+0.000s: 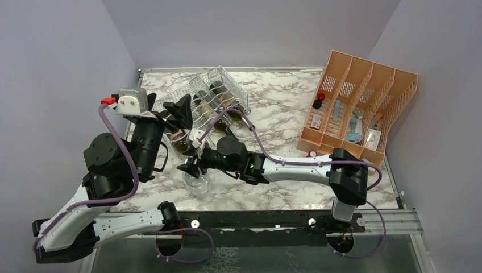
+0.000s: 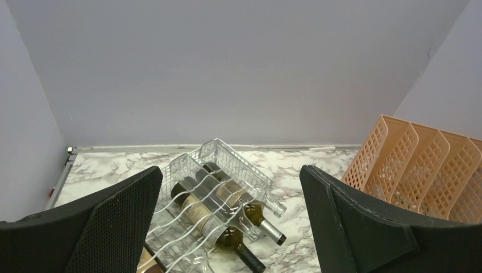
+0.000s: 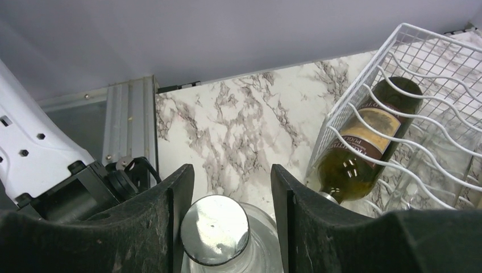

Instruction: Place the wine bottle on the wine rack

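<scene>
The right gripper (image 3: pixel 232 176) is reaching across toward the front left part of the white, grey-veined marble counter (image 1: pixel 284 114). Its two black fingers (image 3: pixel 148 227) are straddling the silvery round cap of a clear glass wine bottle (image 3: pixel 215 229). A sliver of space is showing between the cap and one finger, and I cannot tell whether the jaws are pressing on the glass lower down. The bottle is standing upright near the counter's front edge, left of centre, just in front of the silvery-white wire wine rack (image 1: pixel 213 94) and outside it.

The rack is sitting at an angle toward the back left corner. Several dark green bottles are lying in its wavy tiers, among them one with a cream and maroon label (image 3: pixel 364 148), whose neck is facing the clear bottle.

The left gripper (image 1: pixel 177 114) is hovering over the rack's near left end with its jaws spread wide and gripping nothing.

An orange plastic slotted file organizer (image 1: pixel 364 85) is resting by the right edge of the counter, toward the back corner, with small items lying in its slots.
</scene>
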